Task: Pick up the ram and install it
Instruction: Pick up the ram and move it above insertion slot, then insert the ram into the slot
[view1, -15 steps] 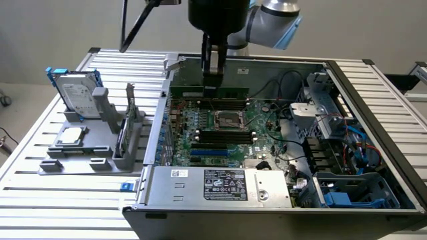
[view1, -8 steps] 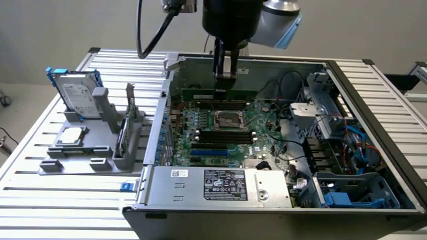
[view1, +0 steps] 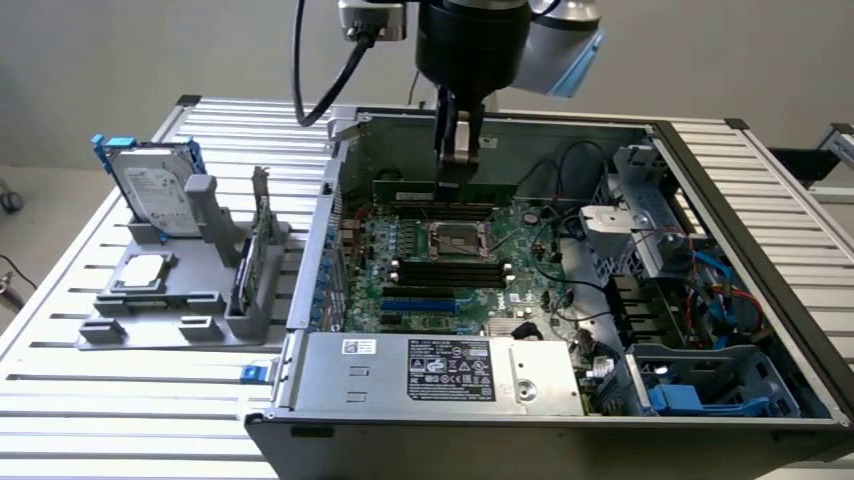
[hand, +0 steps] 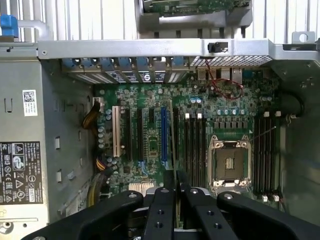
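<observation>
- Step in hand: the pick-up looks done and the install is under way. The long, flat dark green ram stick (view1: 407, 187) hangs level inside the open grey metal computer case (view1: 310, 260), which stands on the slatted metal table (view1: 80, 400).
- The black two-fingered claw (view1: 458, 172) is pressed together on the stick, pinching it near its middle from above. In the wrist view the claw (hand: 175, 192) holds the stick (hand: 173, 145) edge-on, as a thin line running away from the fingers.
- Where the stick is: over the green motherboard (view1: 534, 262), above the bank of black memory slots (view1: 447, 212) on the far side of the silver processor socket (view1: 454, 240). It looks clear of the slots and not yet seated. Which slot lies directly beneath it I cannot tell.
- In the wrist view the stick runs parallel to the black memory slots (hand: 192, 145) and lies near the blue expansion slot (hand: 163, 135).
- What seating calls for, in my judgement: the lower edge set squarely over one open slot, long axis matched to it, then a straight vertical push with even pressure. Any tilt or sideways offset could jam the stick against the slot walls or bend it.
</observation>
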